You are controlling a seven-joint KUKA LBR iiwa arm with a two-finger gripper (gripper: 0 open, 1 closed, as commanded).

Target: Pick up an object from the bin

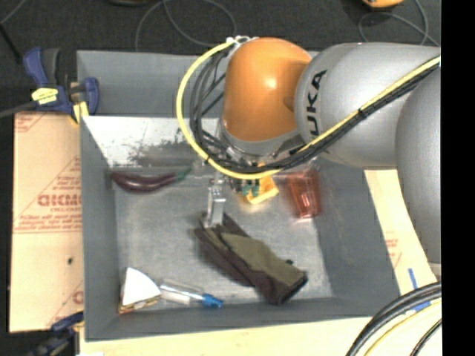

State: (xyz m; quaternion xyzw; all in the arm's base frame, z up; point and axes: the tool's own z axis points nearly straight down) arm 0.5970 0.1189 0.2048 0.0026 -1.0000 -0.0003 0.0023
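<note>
The claw [215, 211] points down over dark cloth [256, 267].

We see one candidate: a dark folded cloth piece [249, 262], olive-green on top, with a dark brown, near-black layer under it and along its edges (could be a pouch or a glove, we can't tell which). It lies flat on the floor of the bin [148, 228], long axis diagonal from upper left to lower right, roughly mid-bin and toward the near wall. Its upper-left end sits right under the gripper [215, 208]. Contact we can't confirm.
</note>
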